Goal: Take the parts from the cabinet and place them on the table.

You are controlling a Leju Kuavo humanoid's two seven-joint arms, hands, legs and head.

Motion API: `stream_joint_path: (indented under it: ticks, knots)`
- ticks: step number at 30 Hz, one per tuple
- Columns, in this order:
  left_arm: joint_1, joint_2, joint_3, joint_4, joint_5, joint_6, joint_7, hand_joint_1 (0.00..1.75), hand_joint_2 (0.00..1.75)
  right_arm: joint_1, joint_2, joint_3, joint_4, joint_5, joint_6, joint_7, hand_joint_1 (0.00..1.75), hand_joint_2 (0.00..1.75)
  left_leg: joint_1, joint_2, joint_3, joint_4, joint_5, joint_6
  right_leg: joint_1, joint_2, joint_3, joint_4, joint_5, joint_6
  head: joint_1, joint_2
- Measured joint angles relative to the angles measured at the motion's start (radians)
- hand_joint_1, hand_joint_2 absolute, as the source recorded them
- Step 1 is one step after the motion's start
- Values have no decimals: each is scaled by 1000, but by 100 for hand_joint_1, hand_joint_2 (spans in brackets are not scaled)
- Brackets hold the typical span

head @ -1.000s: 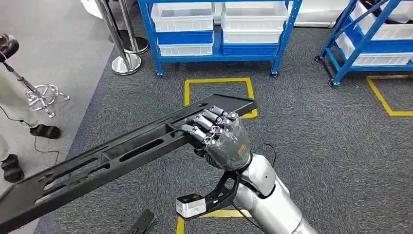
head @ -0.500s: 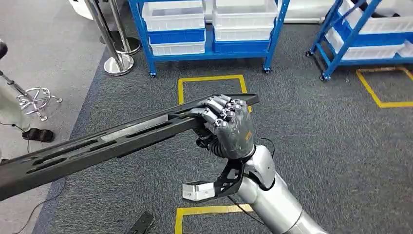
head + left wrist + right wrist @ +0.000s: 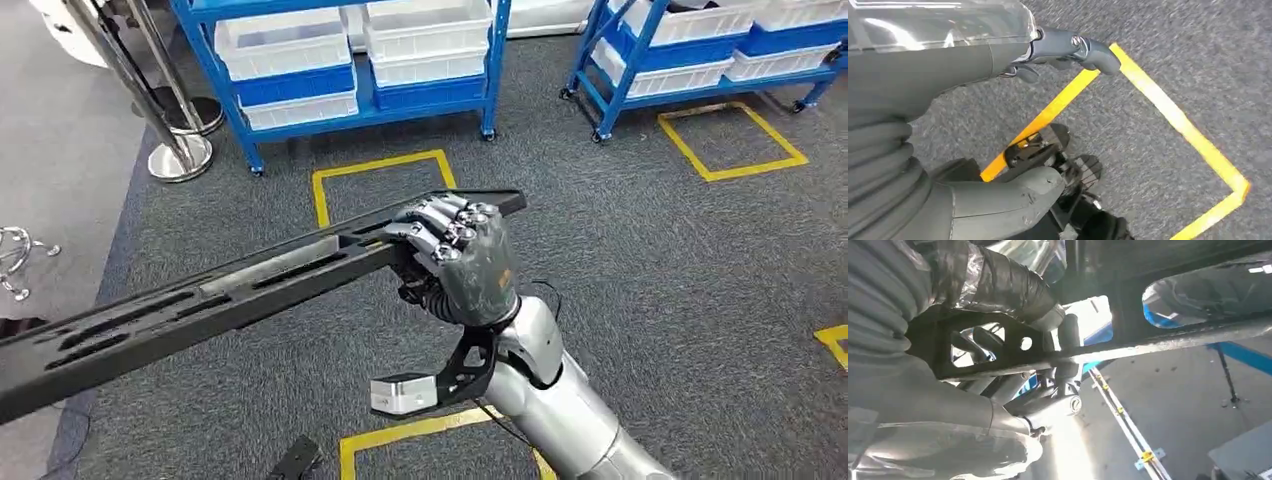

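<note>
Grey carpet (image 3: 680,260) lies open around me, blue shelving racks (image 3: 350,70) well ahead. The long black slotted part (image 3: 220,295) runs level out past my left side, above the floor. My right hand (image 3: 462,262) grips it near its far end, fingers (image 3: 440,235) wrapped over its edge. My left hand (image 3: 948,130) hangs over yellow floor tape (image 3: 1178,120); I cannot tell its fingers' state.

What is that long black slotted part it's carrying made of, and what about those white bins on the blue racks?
The long black slotted part, held by the right hand, looks like rigid matte plastic or coated metal: dull sheen, crisp slot edges; I can't tell which. The white bins look like moulded plastic, slightly translucent. The blue racks seem to be painted metal.
</note>
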Motion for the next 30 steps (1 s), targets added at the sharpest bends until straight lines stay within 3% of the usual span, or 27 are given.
stream_joint_path:
  ticks: [2,3,4,5,7,8,9,10,11,12,13,17,18,19,20,22,23,24,25,26,27,28,29,30]
  knots:
    - [0,0,-2,0,0,3,2,0,175,0,0,0,0,0,0,0,175,175,0,20,5,-17,9,3,1,22,0,-14,12,18,0,0]
    - [-1,-3,-3,0,0,3,2,0,175,1,-2,1,-1,0,0,0,175,175,13,36,12,-36,22,5,4,-1,0,-6,5,18,0,0]
    - [-2,-3,-5,0,0,4,2,0,175,-4,-2,2,-3,0,0,0,175,175,11,46,16,-45,26,10,10,-49,-15,19,-19,24,2,0]
    - [-2,-4,-5,0,0,5,2,0,175,-7,-2,3,-3,0,0,0,175,175,9,59,14,-45,27,12,9,-72,-46,81,-59,28,1,0]
    - [2,-3,-5,0,0,5,3,0,175,-5,-3,3,-2,0,0,0,175,175,8,85,10,-42,26,12,4,-87,-113,223,-123,36,1,0]
    - [3,-3,-5,0,0,5,3,0,175,-3,-5,3,-1,0,0,0,175,175,8,98,7,-40,26,12,0,-89,-135,268,-131,40,2,0]
    - [3,-3,-6,0,0,5,4,0,175,-3,-6,4,-1,0,0,0,175,175,9,111,5,-38,25,11,-3,-92,-129,258,-114,43,2,0]
    - [2,-4,-6,0,0,4,4,0,175,-4,-7,5,-2,0,0,0,175,175,9,122,4,-36,23,9,-4,-98,-100,209,-82,45,1,0]
    - [2,-6,-7,0,0,0,4,0,175,-4,-8,5,-3,0,0,0,175,175,10,132,5,-31,20,6,-5,-107,-49,123,-41,45,2,0]
    - [2,-6,-10,0,0,-2,4,0,175,-5,-8,5,-5,0,0,0,175,175,10,141,5,-25,15,2,-4,-137,8,28,-6,44,2,0]
    - [1,-6,-12,0,0,-3,4,0,175,-5,-8,5,-8,0,0,0,175,175,6,148,3,-19,11,-5,6,-179,23,-7,-27,32,2,0]
    - [0,-6,-15,0,-1,-4,4,0,175,-6,-10,5,-12,-1,-1,3,175,175,2,180,6,-16,5,-25,10,-135,14,-9,-14,3,2,0]
    - [-1,-7,-16,0,-1,-4,4,0,175,-5,-10,5,-15,-1,0,3,175,175,5,176,1,-12,-4,-33,3,-123,16,-16,-7,-6,1,0]
    - [-1,-6,-17,0,-1,-4,4,0,175,-7,-10,5,-17,-1,0,3,175,175,10,129,-2,10,-25,-39,2,-115,15,-17,-5,-10,1,0]
    - [-1,-7,-17,0,-1,-4,4,0,175,-8,-10,5,-17,-1,0,3,175,175,11,101,-21,61,-62,-40,1,-106,14,-17,-3,-14,0,0]
    - [2,-6,-17,0,-2,-4,5,0,175,-7,-10,5,-18,-1,0,3,175,175,11,79,-95,226,-143,-43,4,-81,10,-17,-1,-19,1,0]
    - [4,-6,-17,0,-2,-4,5,0,175,-6,-10,5,-18,-1,0,4,175,175,11,78,-122,283,-157,-42,7,-69,8,-16,0,-20,1,0]
    - [5,-6,-17,0,-2,-4,5,0,175,-4,-10,5,-18,-1,0,4,175,175,11,77,-128,293,-146,-40,8,-55,7,-15,1,-21,1,0]
    - [5,-6,-17,0,-2,-4,5,0,175,-4,-10,5,-19,-1,0,4,175,175,11,76,-110,252,-110,-35,10,-40,8,-13,1,-21,1,0]
    - [5,-6,-17,0,-1,-4,5,0,175,-4,-10,5,-19,-1,0,5,175,175,10,69,-75,178,-64,-29,10,-26,9,-11,1,-21,1,0]
    - [4,-6,-18,0,-1,-4,5,0,175,-4,-10,5,-21,-1,0,6,175,175,10,47,-33,89,-16,-21,11,-15,12,-10,1,-20,0,0]
    - [4,-4,-18,0,-1,-4,5,0,175,-4,-10,5,-24,-1,0,6,175,175,9,-5,-4,14,1,-10,6,-5,10,-11,2,-19,1,0]
    - [4,-2,-18,0,-1,-4,4,0,175,-7,-10,5,-24,-1,0,6,175,175,10,-15,2,2,-1,-8,10,6,5,-9,5,-13,2,0]
    - [3,-2,-18,0,-1,-4,5,0,175,-7,-10,5,-26,-1,0,7,175,175,6,-8,9,-9,-5,-7,4,16,-2,-9,10,-5,1,0]
